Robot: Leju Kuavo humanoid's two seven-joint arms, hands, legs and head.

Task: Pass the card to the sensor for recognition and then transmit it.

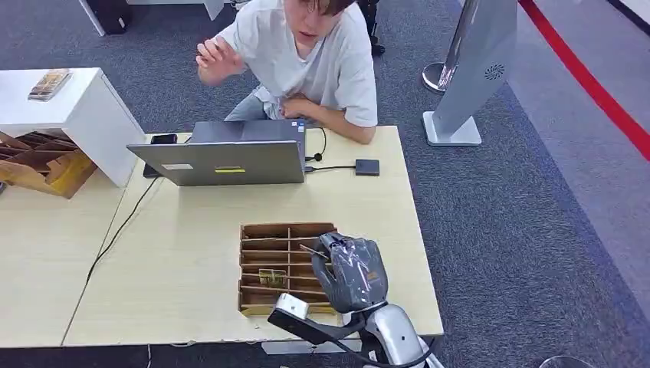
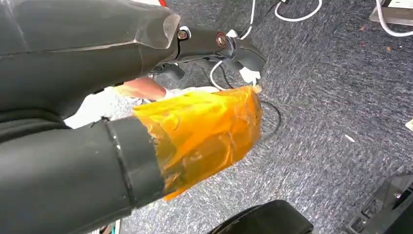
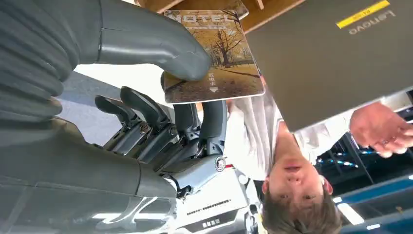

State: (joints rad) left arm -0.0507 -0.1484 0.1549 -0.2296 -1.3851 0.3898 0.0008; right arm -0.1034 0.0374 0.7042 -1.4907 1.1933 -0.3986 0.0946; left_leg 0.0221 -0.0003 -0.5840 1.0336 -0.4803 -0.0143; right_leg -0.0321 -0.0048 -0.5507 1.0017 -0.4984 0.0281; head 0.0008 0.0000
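One card [image 3: 214, 53] pinched by right hand [image 1: 351, 272] above divided tray [image 1: 253, 303] at table's near edge, lifted for sensor [image 1: 367, 167]; left hand's [image 2: 195, 136] grip unreadable.

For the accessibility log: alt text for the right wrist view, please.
The right hand pinches a hotel card with a tree picture, thumb on its face. Beyond are a grey laptop lid and a person in a white shirt.
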